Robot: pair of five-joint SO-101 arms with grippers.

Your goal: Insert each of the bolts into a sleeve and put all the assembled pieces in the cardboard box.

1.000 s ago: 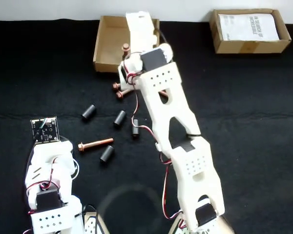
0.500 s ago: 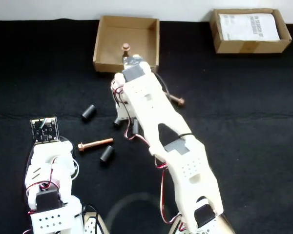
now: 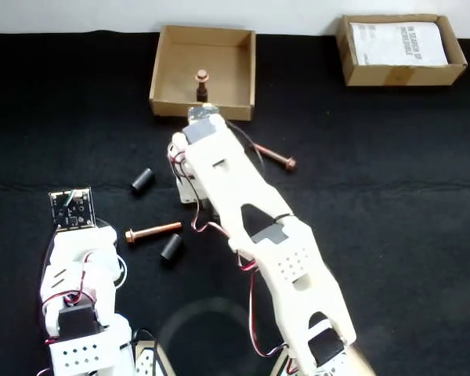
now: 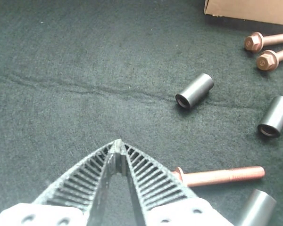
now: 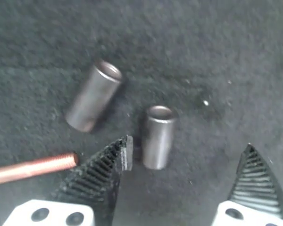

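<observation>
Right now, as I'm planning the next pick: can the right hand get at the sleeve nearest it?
Probably yes. The right hand is open and that sleeve lies between its fingers with nothing on it; the other sleeve and a bolt lie outside them.

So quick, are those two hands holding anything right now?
Left hand: closed, empty.
Right hand: open, empty, over a sleeve on the table.
</observation>
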